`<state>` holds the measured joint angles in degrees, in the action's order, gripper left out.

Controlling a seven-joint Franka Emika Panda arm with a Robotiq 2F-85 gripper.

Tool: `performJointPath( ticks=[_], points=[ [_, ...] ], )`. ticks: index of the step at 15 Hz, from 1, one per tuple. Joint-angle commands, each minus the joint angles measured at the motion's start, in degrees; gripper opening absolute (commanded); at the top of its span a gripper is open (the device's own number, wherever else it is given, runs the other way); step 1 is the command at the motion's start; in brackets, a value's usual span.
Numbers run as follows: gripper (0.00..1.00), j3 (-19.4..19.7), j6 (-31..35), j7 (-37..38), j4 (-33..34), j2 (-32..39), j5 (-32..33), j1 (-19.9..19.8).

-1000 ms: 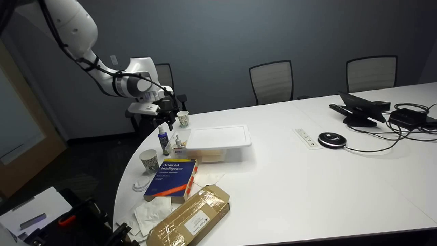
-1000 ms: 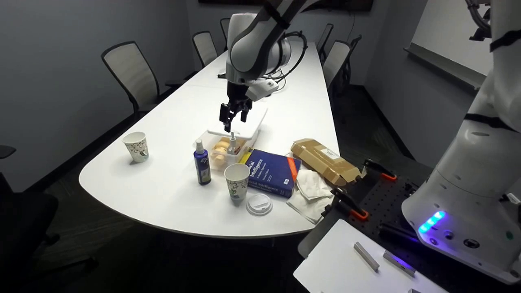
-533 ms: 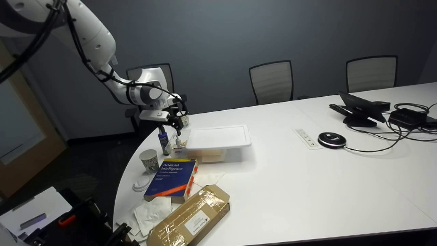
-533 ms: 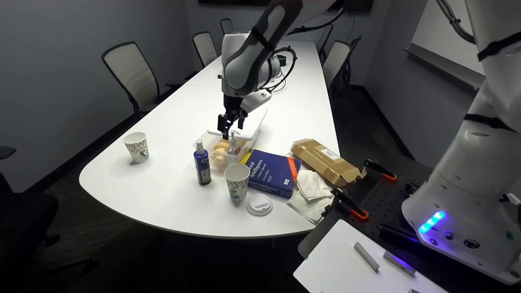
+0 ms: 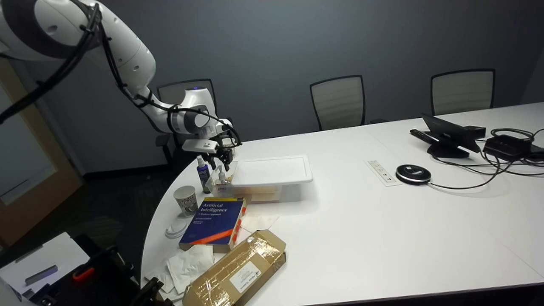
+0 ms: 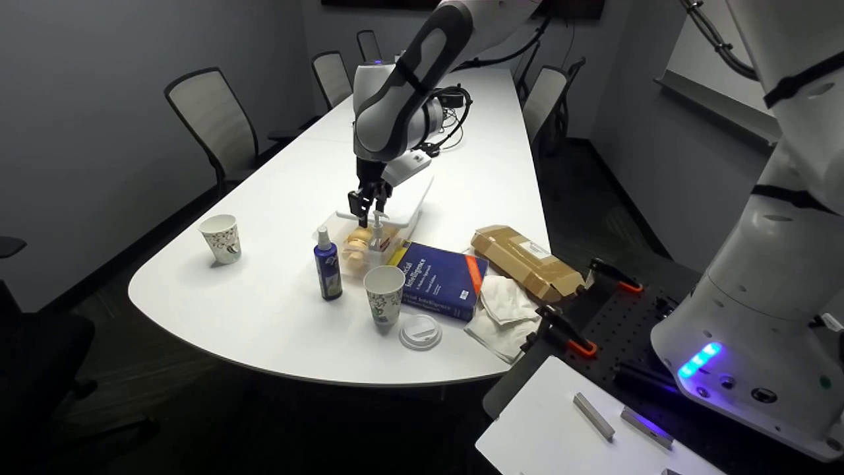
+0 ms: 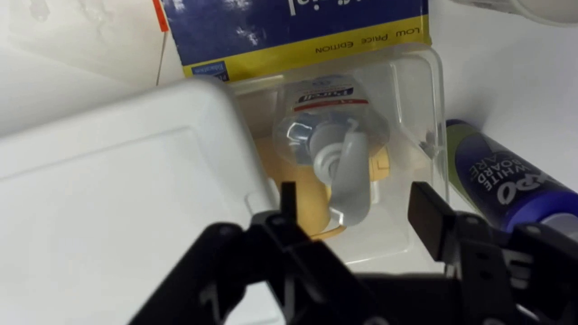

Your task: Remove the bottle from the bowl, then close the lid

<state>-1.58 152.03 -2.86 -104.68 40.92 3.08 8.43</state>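
The bottle, a clear pump bottle with a grey-white pump head (image 7: 332, 101), stands in the open end of the clear rectangular bowl (image 7: 402, 99). It also shows in both exterior views (image 5: 222, 176) (image 6: 376, 236). The white lid (image 5: 272, 171) lies over the rest of the bowl, shifted off the bottle's end; it shows in the wrist view too (image 7: 113, 189). My gripper (image 7: 356, 206) is open and empty above the open end. In the wrist view the pump head lies between its fingers, with a gap on both sides. Its height over the pump is hard to tell.
Tan items (image 6: 358, 241) share the bowl. A blue spray bottle (image 6: 328, 267) stands close beside it. A blue book (image 5: 214, 223) lies against its side. Paper cups (image 6: 384, 297) (image 6: 222, 239), a cup lid (image 6: 420, 331), napkins (image 6: 508, 300) and a cardboard box (image 5: 238, 270) are nearby.
My gripper has moved down and across, from above the spray bottle to over the pump head in an exterior view. It has stayed open. The bottle, bowl and lid have not moved.
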Motion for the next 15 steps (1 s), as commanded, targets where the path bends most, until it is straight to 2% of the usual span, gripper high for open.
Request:
performJointPath(
  ticks=[1,5,6,8,15],
  points=[
    [0.35,1.04,-2.86,2.43,2.26,0.38,1.44,0.82],
    [0.05,2.06,-7.08,5.28,2.16,-0.27,1.28,1.44],
    [0.01,2.0,-8.14,5.77,2.25,-0.25,1.13,1.36],
    [0.04,2.04,-9.22,6.85,2.45,-0.25,1.13,1.43],
    [0.04,-0.06,-10.61,7.31,3.08,-2.42,-0.89,0.55]
  ],
)
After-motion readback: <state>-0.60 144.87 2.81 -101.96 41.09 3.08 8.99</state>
